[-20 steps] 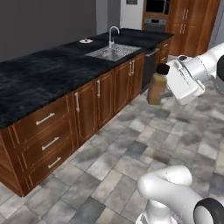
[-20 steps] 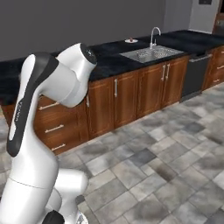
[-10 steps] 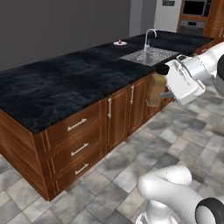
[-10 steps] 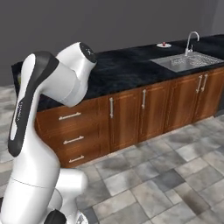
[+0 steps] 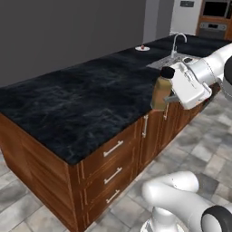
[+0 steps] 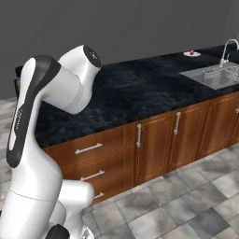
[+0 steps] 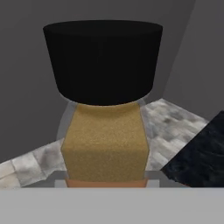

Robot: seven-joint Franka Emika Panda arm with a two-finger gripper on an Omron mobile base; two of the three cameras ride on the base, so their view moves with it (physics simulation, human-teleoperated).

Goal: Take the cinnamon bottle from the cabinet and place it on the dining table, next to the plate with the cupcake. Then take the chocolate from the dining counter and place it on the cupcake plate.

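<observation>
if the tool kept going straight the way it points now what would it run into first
The tool is shut on the cinnamon bottle and points out past the dining table corner. The hand view shows grey wall and floor beyond the bottle, so probably the far wall; depth is unclear.

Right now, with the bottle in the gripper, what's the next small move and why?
Probably carry on along the dining table toward the plate. The gripper holds the cinnamon bottle upright beside the table's edge, and the plate with the cupcake sits far down the top, beyond the sink.
</observation>
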